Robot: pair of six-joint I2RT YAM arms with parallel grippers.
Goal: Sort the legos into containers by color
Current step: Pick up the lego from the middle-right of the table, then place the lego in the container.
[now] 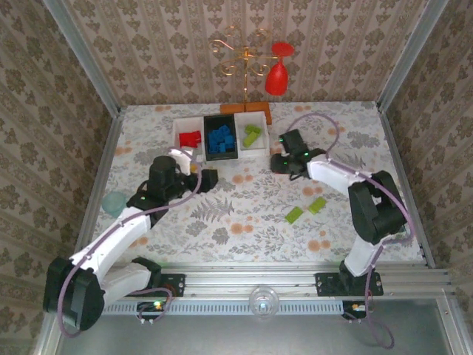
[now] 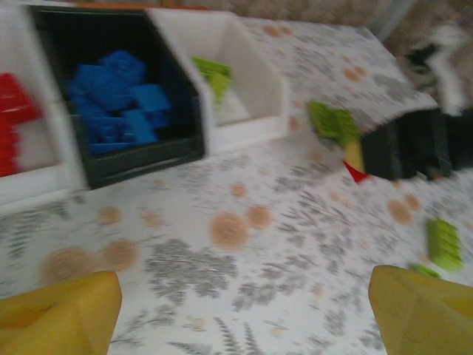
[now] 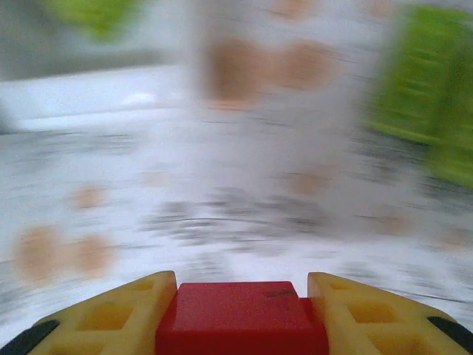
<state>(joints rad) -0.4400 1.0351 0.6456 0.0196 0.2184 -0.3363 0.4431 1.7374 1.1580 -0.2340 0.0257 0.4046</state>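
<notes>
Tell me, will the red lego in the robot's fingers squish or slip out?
Probably no squishing: the red lego shows straight edges and square corners between the fingers of the right gripper, so it looks stiff. Its flat sides sit flush against them, so it likely won't roll. Smooth plastic could slip a little if the hold is loose.

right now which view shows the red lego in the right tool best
Right wrist: the red lego sits close up between the right tool's fingers. Left wrist catches a blurred red corner under that tool; top external, too small to tell.
</notes>
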